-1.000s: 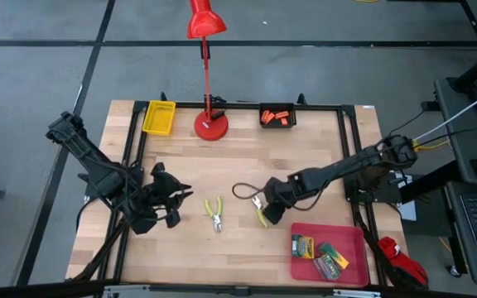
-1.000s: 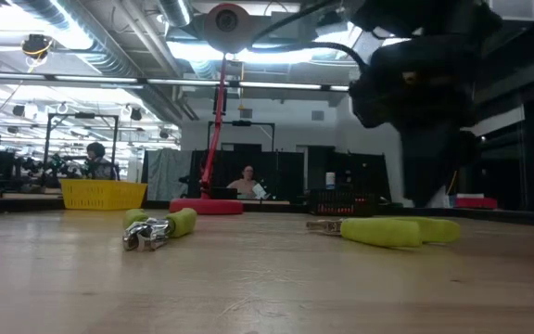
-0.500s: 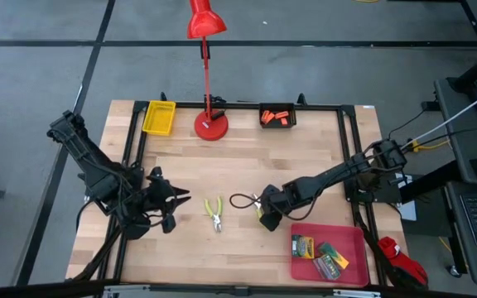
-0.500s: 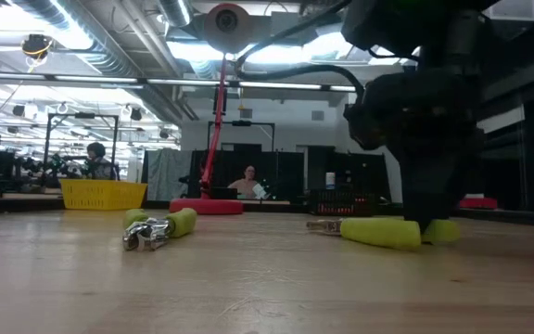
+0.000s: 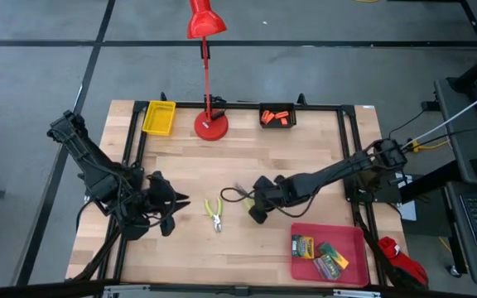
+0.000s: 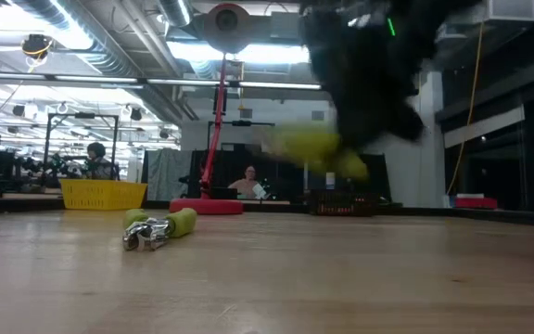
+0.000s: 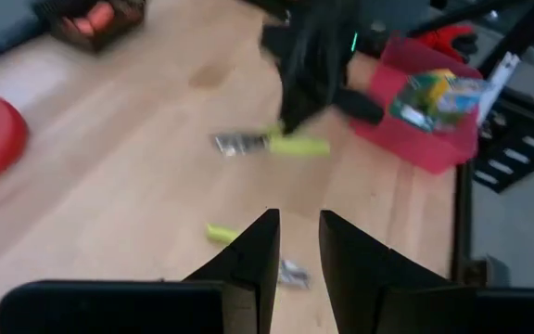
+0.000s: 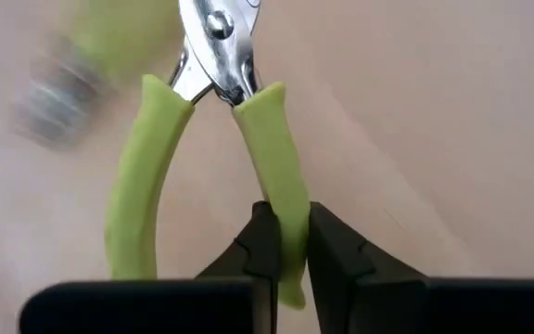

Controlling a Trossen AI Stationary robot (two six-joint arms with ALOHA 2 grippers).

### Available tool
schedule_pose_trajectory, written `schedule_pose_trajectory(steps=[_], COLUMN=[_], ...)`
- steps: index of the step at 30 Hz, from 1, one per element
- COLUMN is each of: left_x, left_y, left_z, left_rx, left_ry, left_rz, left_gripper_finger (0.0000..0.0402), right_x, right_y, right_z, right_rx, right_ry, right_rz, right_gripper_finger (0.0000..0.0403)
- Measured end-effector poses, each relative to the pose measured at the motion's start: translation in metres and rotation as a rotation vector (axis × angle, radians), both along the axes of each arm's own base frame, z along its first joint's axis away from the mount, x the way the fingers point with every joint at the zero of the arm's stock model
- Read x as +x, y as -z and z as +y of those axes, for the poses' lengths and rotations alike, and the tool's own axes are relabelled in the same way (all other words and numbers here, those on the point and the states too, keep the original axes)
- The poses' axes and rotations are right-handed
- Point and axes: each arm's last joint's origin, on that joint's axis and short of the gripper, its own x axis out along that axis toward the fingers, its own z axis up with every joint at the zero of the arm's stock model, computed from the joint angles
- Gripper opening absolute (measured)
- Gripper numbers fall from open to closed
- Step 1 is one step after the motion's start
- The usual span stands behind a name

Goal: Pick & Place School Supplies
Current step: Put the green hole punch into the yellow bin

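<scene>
No text, brand, number or sign can be read in any view; printing is seen on the flat packs (image 5: 320, 254) in the red tray (image 5: 354, 236), but its letters cannot be made out; nothing legible is carried by the yellow tray (image 5: 158, 117), the black tray (image 5: 277, 108) or the tabletop (image 5: 238, 161); the room behind offers no readable sign.

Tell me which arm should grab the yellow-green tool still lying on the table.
Left, probably. The left hand is open and empty, well above the level of the loose tool on the wood. The right hand is already shut on one handle of the other tool, lifted off the table in the low view.
</scene>
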Motion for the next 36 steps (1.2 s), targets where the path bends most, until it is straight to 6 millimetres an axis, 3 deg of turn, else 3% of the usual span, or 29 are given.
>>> schedule_pose_trajectory(steps=[8, 12, 16, 19, 22, 24, 29, 36], left_x=[0.007, 0.015, 0.016, 0.022, 0.034, 0.039, 0.056, 0.068], left_y=[0.01, 0.005, -0.003, -0.009, -0.016, -0.018, -0.013, -0.026], left_z=[-0.011, -0.013, -0.006, 0.002, 0.018, 0.032, 0.051, 0.07], left_rx=[0.027, 0.092, 0.065, -0.004, -0.08, -0.083, -0.048, -0.027], left_ry=[-0.034, -0.192, -0.215, -0.041, 0.195, 0.235, 0.218, 0.207], left_rz=[-0.011, -0.233, -0.353, -0.426, -0.681, -0.816, -0.802, -0.842], left_gripper_finger=[0.0074, 0.0074, 0.0074, 0.0074, 0.0074, 0.0075, 0.0075, 0.0106], right_x=[0.011, 0.009, 0.004, 0.001, 0.003, 0.004, 0.004, 0.001], right_y=[-0.123, -0.165, -0.189, -0.2, -0.202, -0.203, -0.212, -0.237], right_z=[-0.027, -0.04, -0.049, -0.052, -0.054, -0.055, -0.051, -0.048], right_rx=[-0.299, -0.343, -0.279, -0.233, -0.198, -0.185, -0.172, -0.22], right_ry=[0.0, -0.117, -0.219, -0.279, -0.317, -0.328, -0.328, -0.323], right_rz=[-0.336, -0.449, -0.585, -0.666, -0.696, -0.712, -0.754, -0.827], right_gripper_finger=[0.0034, 0.0034, 0.0034, 0.0034, 0.0034, 0.0034, 0.0034, 0.0034])
